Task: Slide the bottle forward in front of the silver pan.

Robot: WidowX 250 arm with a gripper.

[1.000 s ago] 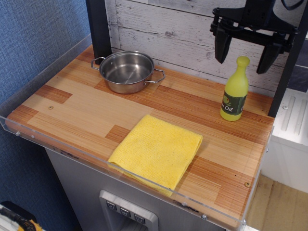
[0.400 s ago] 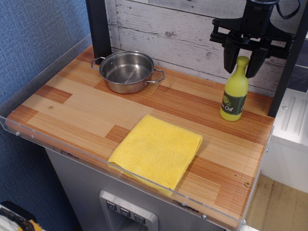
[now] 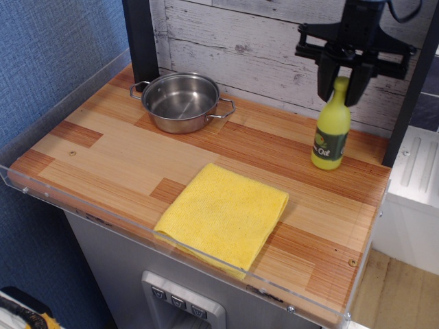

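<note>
One step appears done: I have the gripper (image 3: 341,88) clamped on the cap of the bottle (image 3: 330,127), which stands at the counter's far right, well apart from the silver pan (image 3: 182,101). Remaining, in my judgement: the whole slide to a spot in front of that pan.

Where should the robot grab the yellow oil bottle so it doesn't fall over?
Probably the narrow neck just under the rounded cap, coming straight down from above. The oil bottle stands upright, and its neck is the slimmest part, so the fingers fit on either side. The gripper already straddles the cap. A grip that high could tip it, so slide gently.
</note>
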